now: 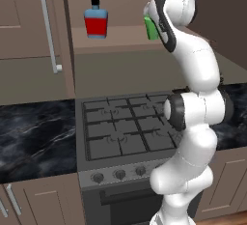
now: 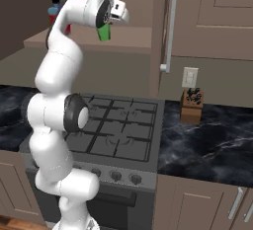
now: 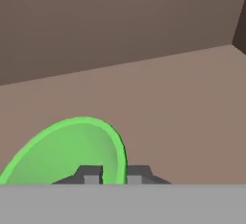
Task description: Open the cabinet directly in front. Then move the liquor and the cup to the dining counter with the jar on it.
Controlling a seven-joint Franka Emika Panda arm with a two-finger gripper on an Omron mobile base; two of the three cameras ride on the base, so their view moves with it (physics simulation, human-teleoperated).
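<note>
Grey stove [image 1: 126, 132] with grid burners, row of round knobs [image 1: 118, 174] along its front. Black marble worktop [image 1: 34, 137] on both sides (white veins). Wooden knife block [image 2: 191, 106] near a white wall outlet [image 2: 189, 77]. Low taupe cabinets [image 2: 197, 204] beneath.

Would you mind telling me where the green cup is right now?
The cup is on the open cabinet shelf above the stove, right of the liquor; in the hand view, the gripper fingers straddle its rim.
</note>
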